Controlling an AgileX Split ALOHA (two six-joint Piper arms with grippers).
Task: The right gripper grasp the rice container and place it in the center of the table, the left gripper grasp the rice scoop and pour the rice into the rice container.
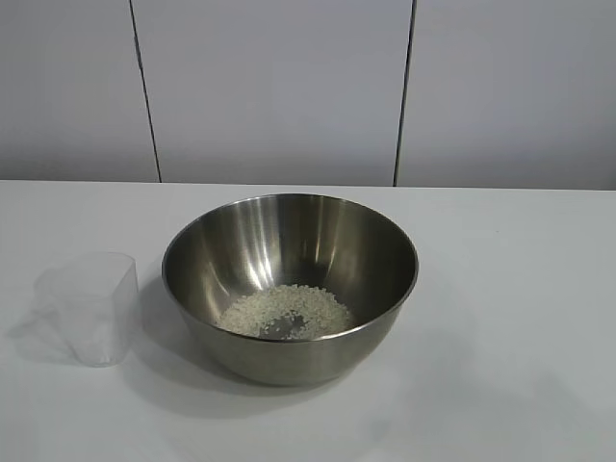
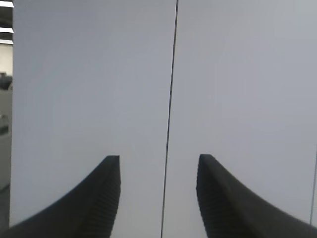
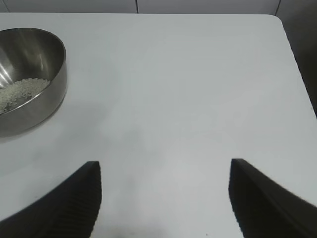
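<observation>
The rice container (image 1: pixel 290 285), a big shiny steel bowl, stands in the middle of the white table (image 1: pixel 520 318). A heap of rice (image 1: pixel 286 311) lies in its bottom. Just left of the bowl the rice scoop (image 1: pixel 89 308), a clear plastic cup, stands upright and looks empty. Neither arm shows in the exterior view. My left gripper (image 2: pixel 158 166) is open with nothing between its fingers, and it faces a grey wall panel. My right gripper (image 3: pixel 165 171) is open wide above bare table, well apart from the rice container (image 3: pixel 27 79), which shows at that view's edge with the rice (image 3: pixel 20 92) inside.
Grey wall panels (image 1: pixel 269 87) with dark seams stand behind the table. In the right wrist view the table's rounded corner (image 3: pixel 276 20) and its side edge show, with dark floor beyond.
</observation>
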